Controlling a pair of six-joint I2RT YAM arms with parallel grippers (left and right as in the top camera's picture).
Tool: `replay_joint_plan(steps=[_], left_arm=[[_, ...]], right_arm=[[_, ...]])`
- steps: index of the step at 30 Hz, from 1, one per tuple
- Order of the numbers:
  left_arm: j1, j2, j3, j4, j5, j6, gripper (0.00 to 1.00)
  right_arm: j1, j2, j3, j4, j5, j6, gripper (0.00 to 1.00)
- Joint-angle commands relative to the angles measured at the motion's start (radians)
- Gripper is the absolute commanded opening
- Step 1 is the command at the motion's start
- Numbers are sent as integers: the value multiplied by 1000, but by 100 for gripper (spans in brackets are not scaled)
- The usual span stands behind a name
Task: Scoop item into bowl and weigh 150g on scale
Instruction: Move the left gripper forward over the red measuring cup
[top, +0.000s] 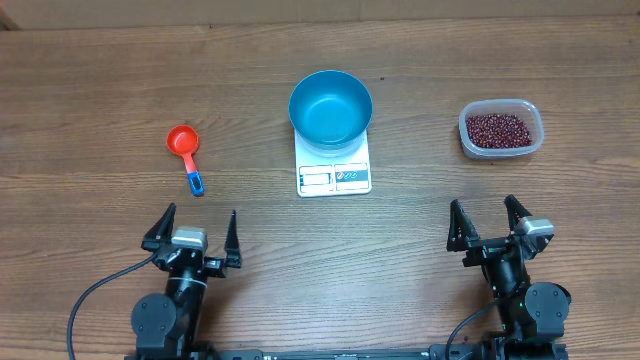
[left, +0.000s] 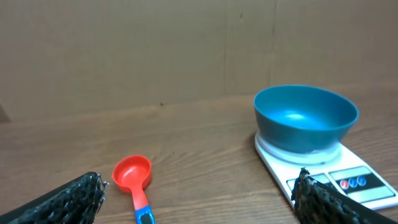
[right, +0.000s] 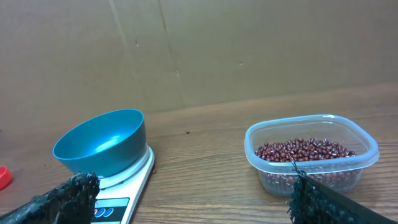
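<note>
Beans (top: 499, 129) lie as a loose dark red heap inside the clear plastic tub (top: 502, 102), on the right side of the table (top: 100, 80). They are well apart from the blue bowl (top: 331, 105), which stands empty on the white scale (top: 334, 178) in the middle. The red scoop (top: 184, 141) lies on the left side with its cup facing up, and its handle (top: 194, 180), blue at the end, points toward the robot.

The left gripper (top: 202, 212) has its jaws wide apart and holds nothing. It hovers on the robot's side of the scoop, not touching it. The right gripper (top: 483, 202) is also spread wide and empty, on the robot's side of the tub. To my eye no step of the task has begun.

The beans look small, hard and dry, so they will probably roll and scatter easily. Fingers cannot pinch them, so the scoop is needed. The scoop seems to be light, stiff plastic. I would take it by the handle, near the blue end, and keep the cup level. The tub looks thin and light and may slide when the scoop pushes into the heap. The bowl is smooth and only rests on the scale, so a knock could shift it.
</note>
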Motion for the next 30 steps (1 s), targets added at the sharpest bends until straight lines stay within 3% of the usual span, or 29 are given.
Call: replay_joint_plan(steps=[1,15,30], left_arm=[[10,8,58,-10,-13,-18,99],[10,266,238,-58,-2,-40,100],[10,777,803,-402,70,-70,100]], right_arm=[[5,-11,-11,5,3,5,100],[5,-11,-11,5,3,5,100],[5,-11,-11,5,3,5,100]])
